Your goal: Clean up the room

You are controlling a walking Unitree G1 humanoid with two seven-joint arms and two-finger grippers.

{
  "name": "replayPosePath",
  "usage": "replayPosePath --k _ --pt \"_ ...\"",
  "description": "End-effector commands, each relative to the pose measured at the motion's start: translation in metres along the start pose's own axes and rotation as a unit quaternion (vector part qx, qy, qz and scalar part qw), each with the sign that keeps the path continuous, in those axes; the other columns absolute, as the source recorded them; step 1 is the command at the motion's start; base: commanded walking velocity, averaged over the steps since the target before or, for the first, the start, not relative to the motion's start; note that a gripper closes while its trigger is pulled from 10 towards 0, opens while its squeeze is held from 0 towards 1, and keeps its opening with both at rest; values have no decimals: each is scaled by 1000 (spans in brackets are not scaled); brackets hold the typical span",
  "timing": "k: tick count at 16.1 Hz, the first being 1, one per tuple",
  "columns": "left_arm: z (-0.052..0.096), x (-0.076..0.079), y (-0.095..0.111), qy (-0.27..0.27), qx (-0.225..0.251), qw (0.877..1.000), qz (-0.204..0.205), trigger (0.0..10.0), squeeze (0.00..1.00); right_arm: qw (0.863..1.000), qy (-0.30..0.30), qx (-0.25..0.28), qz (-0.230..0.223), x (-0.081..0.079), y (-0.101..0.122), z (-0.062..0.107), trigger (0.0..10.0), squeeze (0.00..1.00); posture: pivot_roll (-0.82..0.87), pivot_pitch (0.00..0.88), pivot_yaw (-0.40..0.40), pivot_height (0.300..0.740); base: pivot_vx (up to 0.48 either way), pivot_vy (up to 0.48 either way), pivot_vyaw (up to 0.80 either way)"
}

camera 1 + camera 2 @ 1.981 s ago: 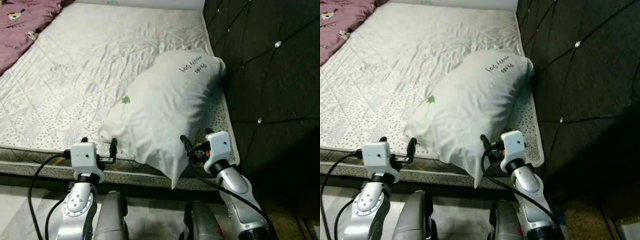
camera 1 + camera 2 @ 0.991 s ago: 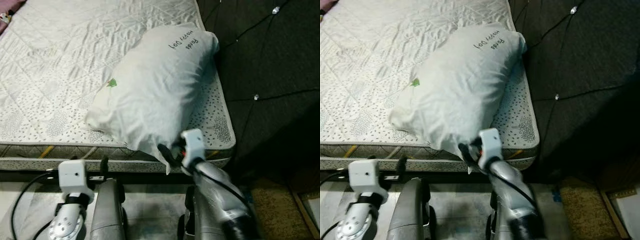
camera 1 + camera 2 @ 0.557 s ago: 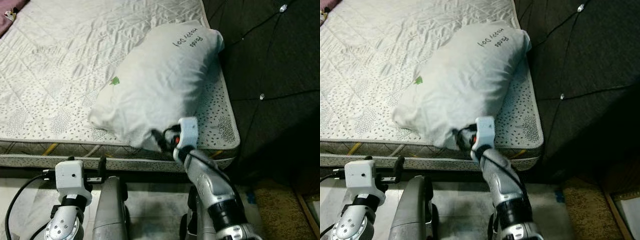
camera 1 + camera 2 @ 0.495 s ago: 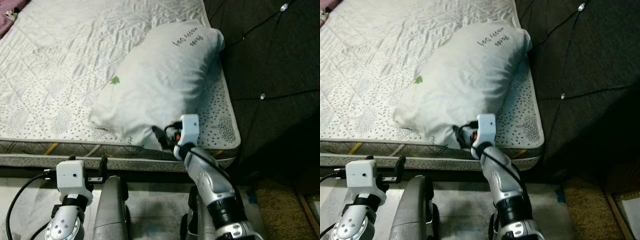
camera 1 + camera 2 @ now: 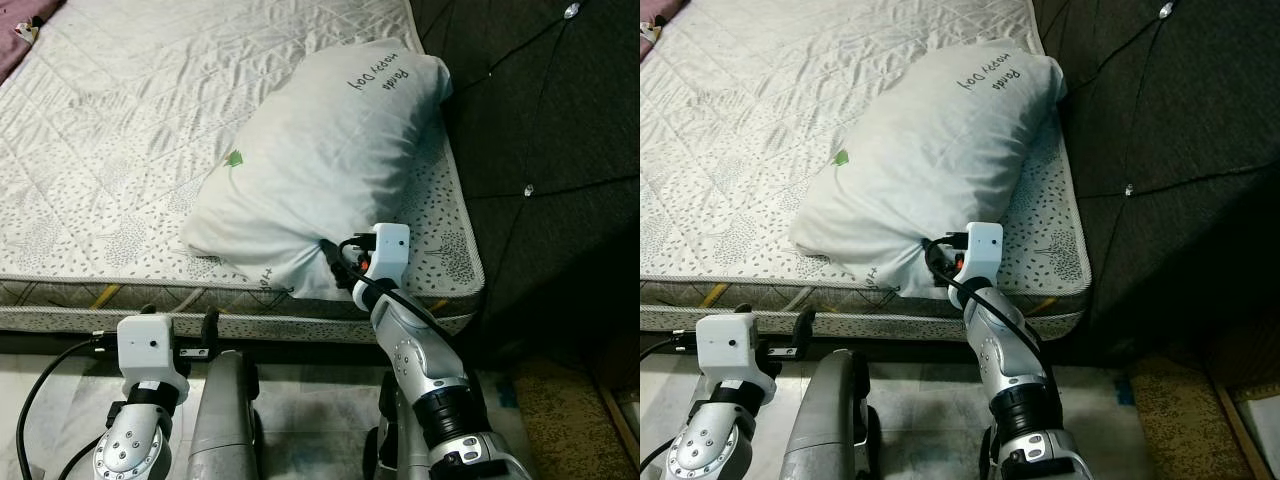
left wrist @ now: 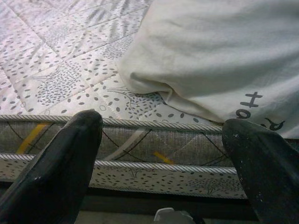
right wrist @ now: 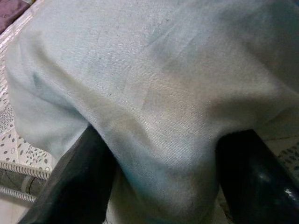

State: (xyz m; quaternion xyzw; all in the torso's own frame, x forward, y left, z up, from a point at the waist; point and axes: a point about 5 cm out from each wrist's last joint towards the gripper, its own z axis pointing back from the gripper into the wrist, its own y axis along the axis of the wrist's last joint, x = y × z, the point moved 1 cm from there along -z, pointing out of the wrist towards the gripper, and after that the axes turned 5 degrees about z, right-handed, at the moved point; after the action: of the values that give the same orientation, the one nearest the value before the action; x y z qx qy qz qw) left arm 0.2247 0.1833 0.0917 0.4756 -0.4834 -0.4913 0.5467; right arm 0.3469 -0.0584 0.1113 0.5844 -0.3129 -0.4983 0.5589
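Observation:
A white pillow (image 5: 320, 150) with dark lettering lies on the bare quilted mattress (image 5: 110, 130), at its right side beside the headboard. My right gripper (image 5: 331, 262) is pressed into the pillow's near end at the mattress edge. In the right wrist view its fingers (image 7: 81, 182) stand apart, open, with pillow cloth (image 7: 154, 93) bulging between them. My left gripper (image 5: 180, 318) hovers low in front of the mattress edge, open and holding nothing. The left wrist view shows the mattress side (image 6: 140, 163) and the pillow's near left corner (image 6: 205, 56) beyond its fingers (image 6: 60, 158).
A dark tufted headboard (image 5: 540, 120) rises along the right of the bed. A purple blanket (image 5: 18, 22) shows at the far left corner. Pale floor (image 5: 310, 400) lies below the bed, with a brown rug (image 5: 560, 400) at the lower right.
My right arm has reached forward and down against the pillow's near end. The corner that hung over the mattress edge is now between my right gripper's fingers. My left gripper sits lower, before the mattress side.

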Motion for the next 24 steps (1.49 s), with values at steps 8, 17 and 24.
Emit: replayPosePath --k 8,17,24 --pt "-4 3 0 -6 0 1000 -6 10000 0 990 122 -25 62 -25 -12 -6 0 0 186 206 -8 570 0 0 0" --pt "-12 2 4 7 16 1000 -3 10000 0 982 52 25 178 41 58 -29 0 0 195 164 -34 570 0 0 0" --pt "-19 7 4 -4 21 1000 -3 10000 0 955 -77 90 273 109 164 -17 0 0 179 148 -20 570 0 0 0"
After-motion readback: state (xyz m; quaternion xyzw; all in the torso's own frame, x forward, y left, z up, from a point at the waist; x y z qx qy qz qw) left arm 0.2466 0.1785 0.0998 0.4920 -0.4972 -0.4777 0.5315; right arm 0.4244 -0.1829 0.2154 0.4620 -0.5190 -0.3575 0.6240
